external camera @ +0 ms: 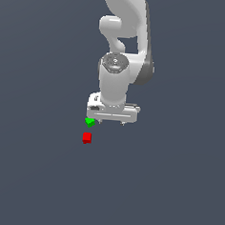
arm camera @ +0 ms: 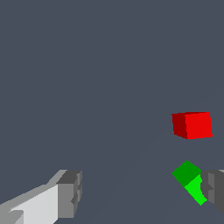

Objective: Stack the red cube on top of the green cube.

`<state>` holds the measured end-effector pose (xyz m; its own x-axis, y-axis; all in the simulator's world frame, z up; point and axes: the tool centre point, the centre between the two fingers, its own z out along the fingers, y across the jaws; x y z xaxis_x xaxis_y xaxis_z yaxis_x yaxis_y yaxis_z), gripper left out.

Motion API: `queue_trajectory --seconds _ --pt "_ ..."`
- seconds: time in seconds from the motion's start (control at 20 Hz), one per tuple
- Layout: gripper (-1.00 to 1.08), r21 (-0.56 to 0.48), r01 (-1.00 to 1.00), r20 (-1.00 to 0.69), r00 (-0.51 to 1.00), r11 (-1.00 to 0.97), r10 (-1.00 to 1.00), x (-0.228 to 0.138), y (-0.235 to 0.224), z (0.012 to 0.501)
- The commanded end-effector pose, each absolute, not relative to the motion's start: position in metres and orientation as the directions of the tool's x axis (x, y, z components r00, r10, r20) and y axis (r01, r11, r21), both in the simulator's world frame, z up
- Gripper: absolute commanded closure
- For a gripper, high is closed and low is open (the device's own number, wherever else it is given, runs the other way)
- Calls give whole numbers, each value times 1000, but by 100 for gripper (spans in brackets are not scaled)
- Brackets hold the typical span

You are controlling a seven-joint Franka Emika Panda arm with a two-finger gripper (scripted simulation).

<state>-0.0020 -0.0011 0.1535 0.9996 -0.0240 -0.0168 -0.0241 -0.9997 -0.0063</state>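
The red cube (external camera: pixel 86 137) lies on the dark grey floor, in front of the arm in the exterior view; it also shows in the wrist view (arm camera: pixel 194 125). The green cube (external camera: pixel 89 122) lies just behind it, close to the gripper's left fingertip as the exterior view shows it, turned at an angle; it also shows in the wrist view (arm camera: pixel 190 180). My gripper (external camera: pixel 110 123) hangs pointing down, open and empty, to the exterior view's right of both cubes. In the wrist view its fingers (arm camera: pixel 70 194) stand wide apart, and the green cube sits next to the other finger.
The floor (external camera: pixel 175 186) is a plain dark grey surface. The white arm (external camera: pixel 122 48) rises behind the gripper.
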Motion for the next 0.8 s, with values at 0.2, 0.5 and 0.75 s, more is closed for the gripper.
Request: queue_trajectory --seconds 0.2,0.5,0.75 --pt "-92 -6 -20 -16 1000 -1000 -20 -2 -5 151" --pt "-92 -5 2 -13 1000 -1000 2 0 -27 135" --pt "-92 -3 34 -9 999 -999 34 3 -59 113"
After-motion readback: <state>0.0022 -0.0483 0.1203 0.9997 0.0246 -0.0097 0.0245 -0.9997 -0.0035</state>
